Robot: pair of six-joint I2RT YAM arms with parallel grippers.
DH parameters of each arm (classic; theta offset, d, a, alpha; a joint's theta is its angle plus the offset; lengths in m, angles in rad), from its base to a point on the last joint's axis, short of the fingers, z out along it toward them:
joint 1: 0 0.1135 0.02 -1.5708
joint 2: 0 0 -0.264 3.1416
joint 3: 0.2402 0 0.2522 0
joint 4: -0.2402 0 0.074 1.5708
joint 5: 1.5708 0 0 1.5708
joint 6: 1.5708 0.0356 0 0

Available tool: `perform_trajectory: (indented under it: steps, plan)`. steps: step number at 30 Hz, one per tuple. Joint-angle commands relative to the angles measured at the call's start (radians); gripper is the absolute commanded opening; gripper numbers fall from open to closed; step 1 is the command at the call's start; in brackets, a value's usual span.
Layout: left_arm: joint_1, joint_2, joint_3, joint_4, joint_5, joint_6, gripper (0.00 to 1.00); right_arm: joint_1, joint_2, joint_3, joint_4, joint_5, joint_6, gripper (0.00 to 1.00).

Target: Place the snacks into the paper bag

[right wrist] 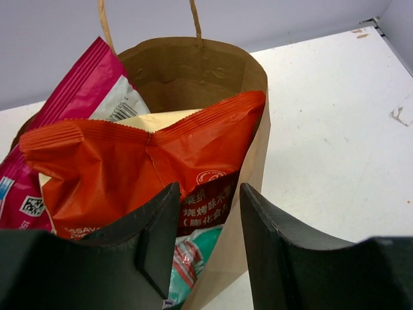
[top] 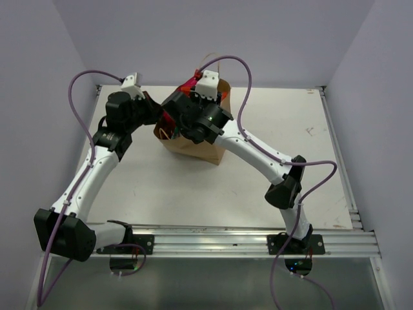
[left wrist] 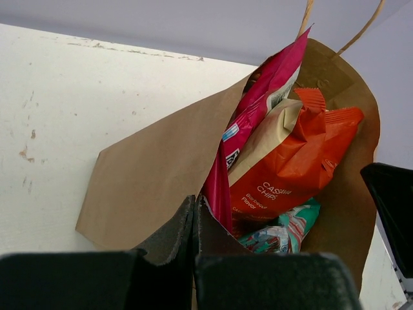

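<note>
The chip bag (right wrist: 129,168) stands on end in the paper bag (right wrist: 253,90), its top seal jutting above the rim, straight ahead of the right tool (right wrist: 208,201), the nearer one, whose jaws are spread and pinch nothing, while the left tool (left wrist: 195,210), pressed together, pinches the paper bag's side rim.

Top view: right wrist blocks the paper bag (top: 193,152) mouth; contents mostly hidden, claw tips not visible there. Handles (right wrist: 195,19) run off the top edge in both wrist views. Tan pouch (left wrist: 268,132) mostly buried between magenta bag (left wrist: 258,97) and red-orange chip bag (left wrist: 290,168). Teal packet (left wrist: 284,232) lower half behind left claw (left wrist: 195,210); its print too blurred to read.
</note>
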Motion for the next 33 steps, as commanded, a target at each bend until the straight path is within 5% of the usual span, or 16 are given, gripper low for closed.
perform_trajectory:
  steps: [1, 33]
  plan:
    - [0.000, -0.023, -0.017, 0.039, 0.035, -0.015, 0.00, 0.017, -0.082, 0.028, -0.012, 0.091, 0.008, 0.46]
    - [0.000, -0.037, -0.011, 0.026, 0.026, -0.007, 0.00, -0.042, -0.051, -0.127, -0.006, -0.013, 0.120, 0.47]
